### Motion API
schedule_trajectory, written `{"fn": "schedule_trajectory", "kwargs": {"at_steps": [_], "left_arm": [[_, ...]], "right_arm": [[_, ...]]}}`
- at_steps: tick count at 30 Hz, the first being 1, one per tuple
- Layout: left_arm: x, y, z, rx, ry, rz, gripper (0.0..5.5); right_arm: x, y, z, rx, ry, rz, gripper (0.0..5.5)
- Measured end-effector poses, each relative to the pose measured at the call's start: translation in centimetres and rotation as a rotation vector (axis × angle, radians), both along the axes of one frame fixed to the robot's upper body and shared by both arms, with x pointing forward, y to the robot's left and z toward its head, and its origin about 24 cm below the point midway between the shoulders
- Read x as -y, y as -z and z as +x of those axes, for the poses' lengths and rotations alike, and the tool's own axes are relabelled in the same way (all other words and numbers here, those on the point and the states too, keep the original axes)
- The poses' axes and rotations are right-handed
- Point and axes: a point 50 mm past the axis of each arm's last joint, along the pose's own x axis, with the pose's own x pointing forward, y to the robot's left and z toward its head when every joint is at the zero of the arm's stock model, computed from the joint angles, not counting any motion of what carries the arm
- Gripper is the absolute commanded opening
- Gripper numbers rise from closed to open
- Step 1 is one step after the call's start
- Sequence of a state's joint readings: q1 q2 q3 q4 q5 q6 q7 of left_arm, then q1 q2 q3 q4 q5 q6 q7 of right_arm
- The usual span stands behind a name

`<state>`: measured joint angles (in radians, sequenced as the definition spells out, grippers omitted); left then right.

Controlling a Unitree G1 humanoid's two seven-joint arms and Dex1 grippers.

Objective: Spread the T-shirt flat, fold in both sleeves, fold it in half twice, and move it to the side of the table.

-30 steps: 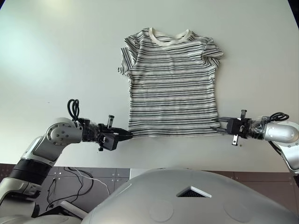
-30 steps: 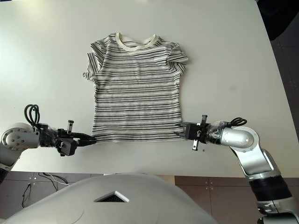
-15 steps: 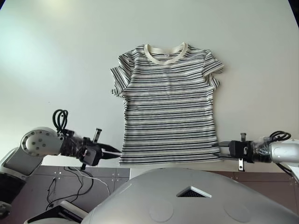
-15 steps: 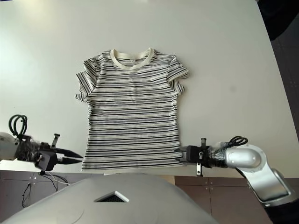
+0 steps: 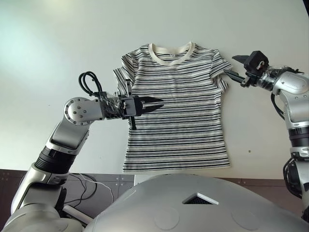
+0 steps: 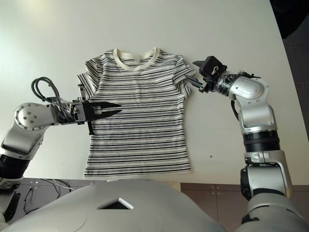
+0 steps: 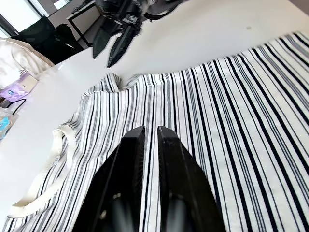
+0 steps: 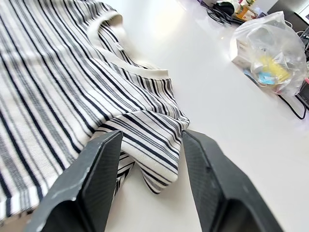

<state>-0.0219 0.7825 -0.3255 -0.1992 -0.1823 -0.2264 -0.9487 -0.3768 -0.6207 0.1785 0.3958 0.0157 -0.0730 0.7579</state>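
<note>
T-shirt (image 5: 176,111) flat on the white desk (image 5: 58,48), striped, collar (image 5: 170,52) at the far end, hem close to the near edge. Right sleeve (image 8: 154,140) bunched into a fold at its outer edge; left sleeve (image 5: 123,77) crumpled in toward the body. Left fingers (image 7: 126,159) above the left chest of the shirt, pointing across it, nearly together with just a thin slit between, nothing held. Right fingers (image 8: 99,159) wide apart, one on each side of the bunched right sleeve, not clamped on it. Farther along the desk beyond that sleeve, a clear plastic bag (image 8: 268,53) with small things inside.
</note>
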Motion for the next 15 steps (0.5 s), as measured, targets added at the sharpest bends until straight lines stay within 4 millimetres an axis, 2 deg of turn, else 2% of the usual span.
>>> {"fn": "schedule_trajectory", "kwargs": {"at_steps": [3, 8, 12, 15], "left_arm": [[-0.1, 1.7, -1.5, 0.002, 0.084, 0.079, 0.49], [-0.6, 3.3, -3.3, 0.003, 0.190, 0.158, 0.49], [-1.4, 4.0, -3.8, 0.028, 0.254, 0.213, 0.49], [-2.5, 4.7, -4.1, 0.037, 0.304, 0.278, 0.49]], "right_arm": [[0.5, 1.5, 1.7, -0.002, 0.035, -0.071, 2.26], [0.4, 3.6, 2.5, -0.045, 0.039, -0.145, 2.26], [0.5, 3.9, 3.1, -0.013, 0.041, -0.236, 2.26], [1.5, 3.9, 3.8, 0.047, 0.147, -0.329, 2.26]]}}
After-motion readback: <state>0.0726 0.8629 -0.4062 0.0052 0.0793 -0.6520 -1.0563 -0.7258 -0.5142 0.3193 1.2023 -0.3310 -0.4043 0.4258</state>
